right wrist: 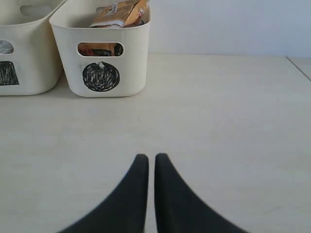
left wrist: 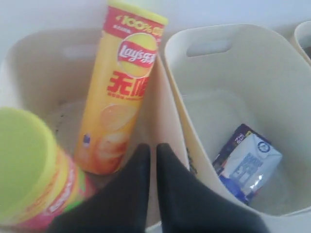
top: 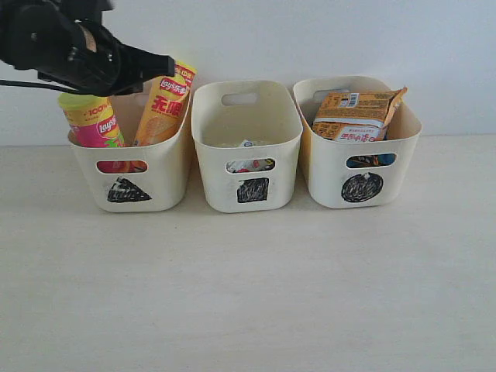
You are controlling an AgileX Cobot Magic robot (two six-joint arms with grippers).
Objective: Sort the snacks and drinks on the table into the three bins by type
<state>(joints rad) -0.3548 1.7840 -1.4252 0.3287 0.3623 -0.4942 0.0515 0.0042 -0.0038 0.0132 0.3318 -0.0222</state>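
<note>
Three cream bins stand in a row. The triangle bin (top: 167, 167) holds the pink chip tube (top: 93, 122) with its yellow-green lid (left wrist: 22, 158) and the taller yellow-orange chip tube (top: 164, 108) (left wrist: 119, 92). Inside the square bin (top: 248, 132) (left wrist: 252, 73) lies the white and blue carton (left wrist: 250, 162) over a dark purple carton (left wrist: 232, 141). An orange bag (top: 356, 115) (right wrist: 116, 13) fills the circle bin (top: 364, 167) (right wrist: 102, 53), with blue showing through its slot. My left gripper (top: 163, 66) (left wrist: 151, 148) hovers shut and empty above the triangle bin. My right gripper (right wrist: 148, 158) is shut over bare table.
The pale wooden table (top: 248, 294) stretches in front of the bins. A white wall (top: 310, 39) stands right behind them. The table's right edge (right wrist: 299, 65) shows in the right wrist view.
</note>
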